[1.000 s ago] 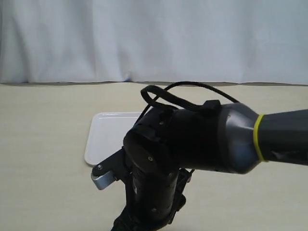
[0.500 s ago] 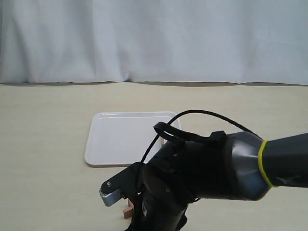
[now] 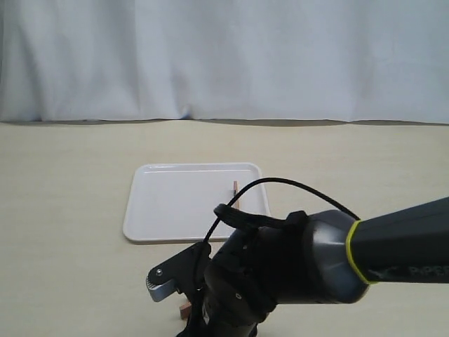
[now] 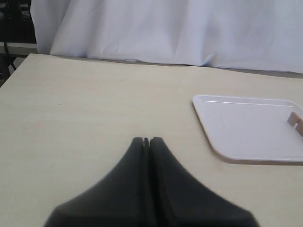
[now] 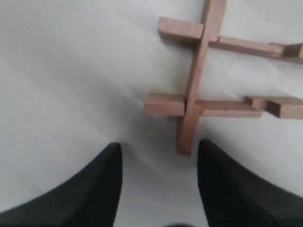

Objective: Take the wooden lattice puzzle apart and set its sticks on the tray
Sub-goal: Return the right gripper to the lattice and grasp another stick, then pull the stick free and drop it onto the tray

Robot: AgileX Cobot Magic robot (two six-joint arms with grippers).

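**A:** From out front, how far has it got?

**B:** One stick is on the tray, up on edge by the right-hand rim. The rest of the lattice puzzle lies on the table, nearer us than the tray. It's mostly hidden under the bulky right arm, and there's a white curtain behind.

**A:** And the left wrist camera?

**B:** The left gripper hangs over the table, well apart from the tray. Its fingers are pressed together and hold nothing.

**A:** The right one?

**B:** The right gripper hovers just beside the puzzle, fingers spread wide and empty. The end of one long stick points into the gap between them. That stick crosses two others, so I'd say three are left to pull apart and carry over, roughly a quarter done. I see nothing between the fingers and the wood; only the arm's own bulk spoils my view from the front
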